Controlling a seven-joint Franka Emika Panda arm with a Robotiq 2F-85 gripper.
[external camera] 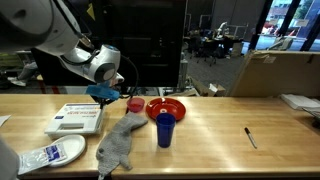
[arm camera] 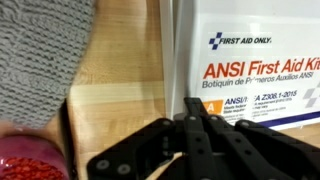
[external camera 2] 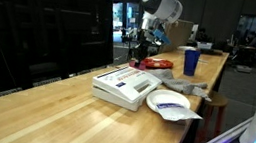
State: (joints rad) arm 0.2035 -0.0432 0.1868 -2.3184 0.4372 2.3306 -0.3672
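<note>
Exterior view, from the front. We find a long bench of pale varnished wood, with glare on its surface. The arm comes in from the upper left and its jaws hang just above the bench, between the kit and the red cup. From here we cannot tell how the jaws stand. A red plate sits just beside the red cup, a blue cup stands upright in front of the red plate, and a grey cloth lies crumpled near the front edge. A white plate lies at the near left corner. A pen lies well apart to the right. A carton stands behind the bench. Behind it all is dark glass, with office desks beyond.

Exterior view, along the bench. The kit lies flat in the middle, with the white plate just beside it at the edge. The jaws hang beyond the kit, near the red plate. The blue cup stands farther back. Dark panels line the wall side.

Wrist view. The jaws are pressed together with nothing between them. Their tips are over the edge of the kit, whose first-aid label is readable. We cannot tell whether they touch it. Bare wood separates the kit from the cloth. The red cup shows at the lower corner.
</note>
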